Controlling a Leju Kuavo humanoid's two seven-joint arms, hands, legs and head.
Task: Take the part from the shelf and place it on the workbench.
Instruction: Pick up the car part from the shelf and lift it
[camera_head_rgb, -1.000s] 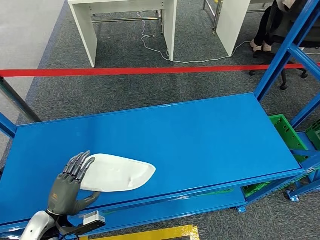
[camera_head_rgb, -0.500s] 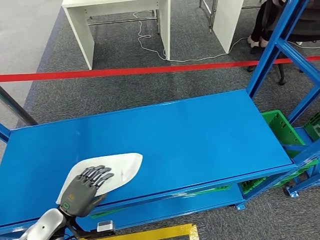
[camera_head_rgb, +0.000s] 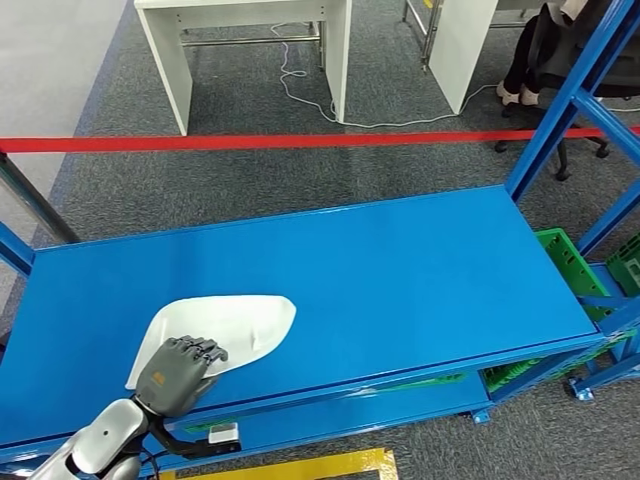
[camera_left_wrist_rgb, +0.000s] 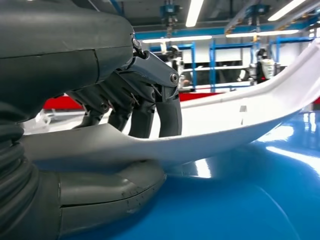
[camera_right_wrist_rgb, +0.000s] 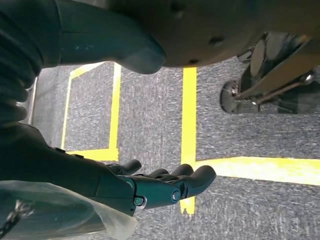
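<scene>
White part, a flat teardrop-shaped panel, lies near the front left of the blue shelf; its near end is hidden under the left robot hand. That robot hand grips it, fingers curled over the top face and thumb beneath. The right robot hand hangs over grey carpet with yellow tape, fingers straight, holding nothing.

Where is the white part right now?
In the head view, the white part lies on the blue shelf's near-left area, gripped by the left hand.
</scene>
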